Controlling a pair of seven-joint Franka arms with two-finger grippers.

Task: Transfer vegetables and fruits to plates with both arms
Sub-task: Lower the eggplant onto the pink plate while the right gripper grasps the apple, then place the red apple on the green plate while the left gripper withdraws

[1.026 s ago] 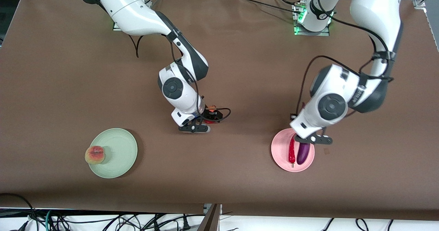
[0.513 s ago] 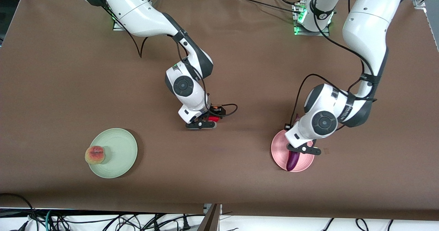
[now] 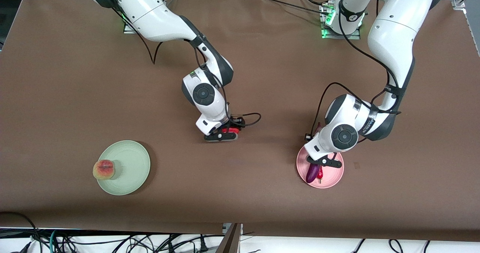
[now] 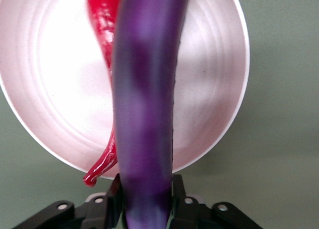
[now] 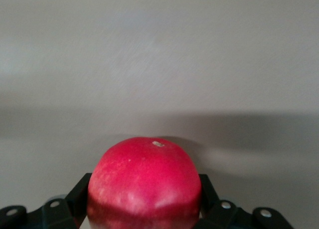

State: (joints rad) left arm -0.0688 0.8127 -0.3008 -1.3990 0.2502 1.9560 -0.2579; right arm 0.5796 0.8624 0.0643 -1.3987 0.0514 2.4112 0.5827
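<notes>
The left gripper [image 3: 323, 162] hangs over the pink plate [image 3: 333, 179] with its fingers [image 4: 113, 199] clamped on the purple eggplant [image 3: 312, 173], which points down over the dish, while the red chili [image 4: 103, 24] lies in that plate just beneath and beside the eggplant. Toward the middle of the brown table [image 3: 75, 88], the right gripper [image 3: 222, 136] sits low with its fingers [image 5: 79, 189] closed on the red pomegranate [image 5: 145, 176]. Well away from it, toward the right arm's end, the green plate [image 3: 129, 168] carries only the peach [image 3: 103, 169], perched on its rim.
</notes>
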